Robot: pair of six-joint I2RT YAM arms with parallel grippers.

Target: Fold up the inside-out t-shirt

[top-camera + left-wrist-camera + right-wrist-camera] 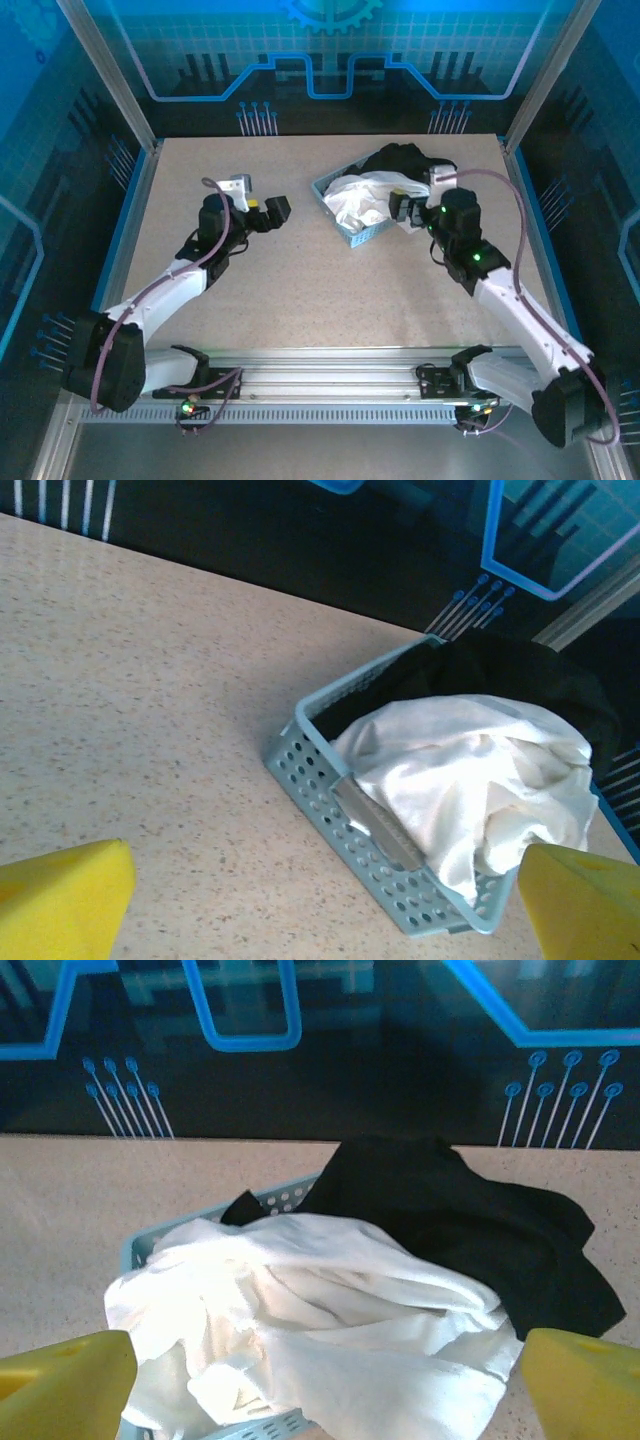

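Note:
The inside-out t-shirt (402, 157) is a crumpled black heap at the back of a light blue perforated basket (352, 238), spilling over its far rim. It also appears in the left wrist view (500, 675) and the right wrist view (470, 1215). A white cloth garment (362, 196) lies bunched on top of it at the basket's front. My right gripper (404, 211) is open just beside the basket's right side, its yellow fingertips (70, 1375) wide apart well above the white cloth with nothing held. My left gripper (274, 212) is open over bare table left of the basket, its yellow fingertips (65, 895) spread.
The speckled beige table (300, 280) stretches out in front of and left of the basket. Metal frame posts and blue-patterned panels wall the table on the back and sides. An aluminium rail (320, 375) runs along the near edge between the arm bases.

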